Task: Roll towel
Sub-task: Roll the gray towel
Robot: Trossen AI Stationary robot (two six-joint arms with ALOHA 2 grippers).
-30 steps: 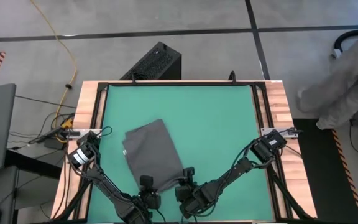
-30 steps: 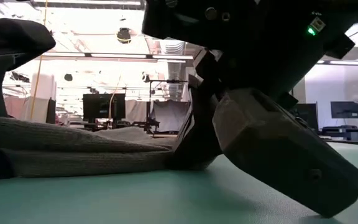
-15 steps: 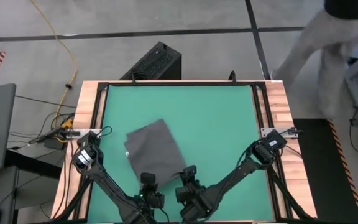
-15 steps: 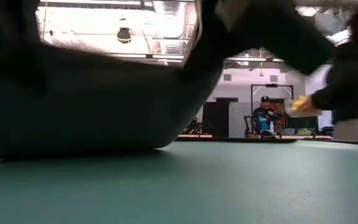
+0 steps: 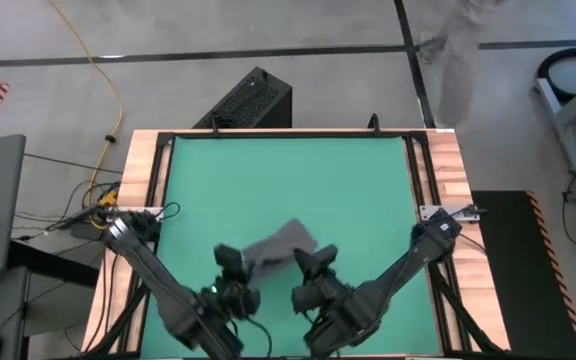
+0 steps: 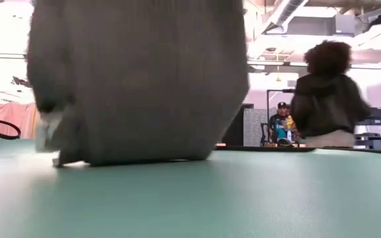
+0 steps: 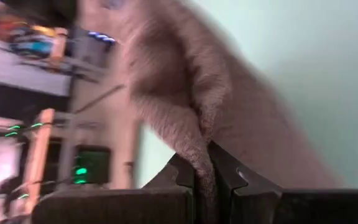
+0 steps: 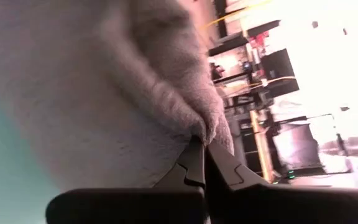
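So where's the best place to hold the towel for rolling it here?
By the near edge, one corner in each hand, coming from the robot's side. That is how it is gripped now: the left hand and right hand are each shut on a bunched fold of the towel, which hangs lifted between them above the green mat.

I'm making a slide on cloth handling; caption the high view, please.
Both pincers, left and right, lift the grey towel above the green mat.
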